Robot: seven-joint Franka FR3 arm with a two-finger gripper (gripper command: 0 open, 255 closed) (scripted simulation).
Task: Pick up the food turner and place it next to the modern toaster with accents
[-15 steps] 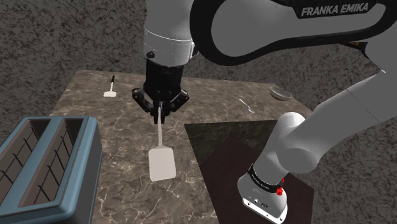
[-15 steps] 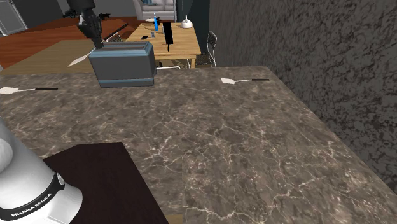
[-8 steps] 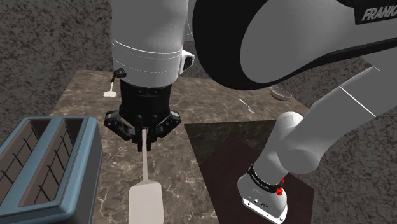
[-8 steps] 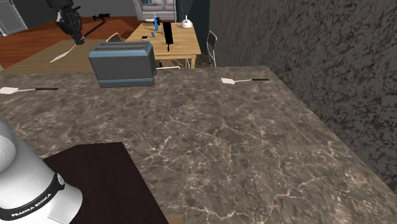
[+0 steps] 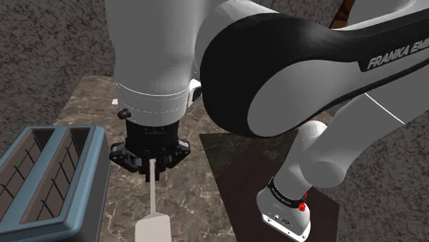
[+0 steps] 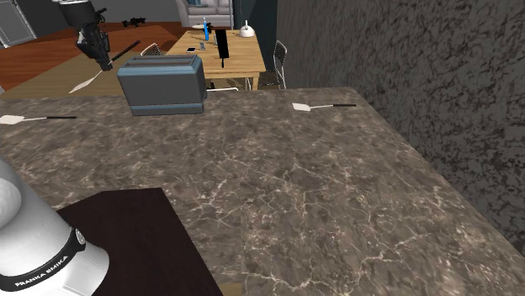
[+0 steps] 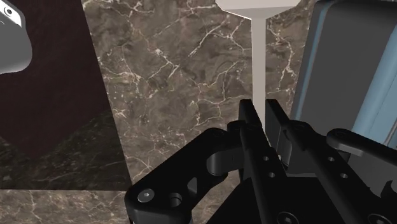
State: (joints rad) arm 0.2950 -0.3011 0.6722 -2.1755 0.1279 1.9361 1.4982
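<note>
My gripper [image 5: 151, 162] is shut on the thin white handle of the food turner [image 5: 152, 223], which hangs blade-down just above the marble counter [image 5: 185, 182]. The blue-grey two-slot toaster [image 5: 48, 175] stands close beside it, on the shoulder view's left. In the wrist view the fingertips [image 7: 249, 116] of my gripper [image 7: 261, 109] clasp the turner [image 7: 259, 60], with the toaster [image 7: 350, 76] right alongside. From the second exterior view the gripper [image 6: 100, 57] holds the turner [image 6: 82, 85] just to the left of the toaster [image 6: 162, 84].
Two other white turners lie on the counter, one at the second exterior view's left [image 6: 15, 118] and one at its right [image 6: 304, 106]. The dark stand top [image 5: 254, 175] carries the arm's base [image 5: 285, 213]. A wooden table [image 6: 231, 50] stands beyond the counter.
The gripper has carried the turner toward the shoulder view's lower left, closer to the toaster; the arm now covers more of the counter. The grip has stayed shut.
</note>
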